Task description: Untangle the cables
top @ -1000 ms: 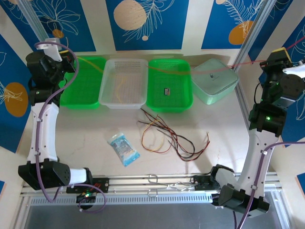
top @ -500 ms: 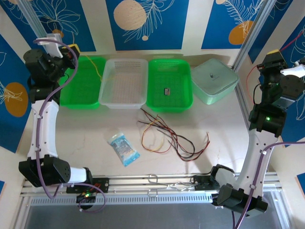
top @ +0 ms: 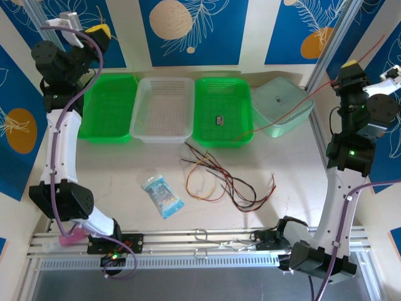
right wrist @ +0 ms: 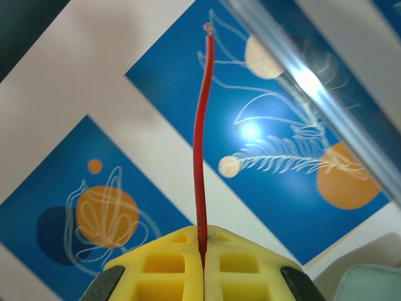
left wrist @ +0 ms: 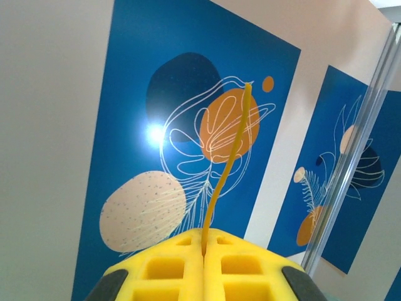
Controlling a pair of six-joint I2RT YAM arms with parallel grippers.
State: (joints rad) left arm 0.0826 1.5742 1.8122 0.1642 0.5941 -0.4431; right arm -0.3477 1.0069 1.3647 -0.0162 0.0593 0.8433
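Your left arm has risen: left jaws clamp the thin yellow wire (left wrist: 227,157), right jaws the red wire (right wrist: 200,157), which drapes onto the green tray (top: 232,94). Tangled cables (top: 220,183) lie on the pale table (top: 113,175) near a blue packet (top: 161,195), below blue-patterned walls (top: 188,31).

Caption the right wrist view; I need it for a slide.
Right gripper shut on a red cable, its free end up against blue wall art.

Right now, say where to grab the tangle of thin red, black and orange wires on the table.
Grip the thin-wire tangle at its free right-hand tip, from straight above, closing across the strand: it lies flat, clear of the crossed loops.
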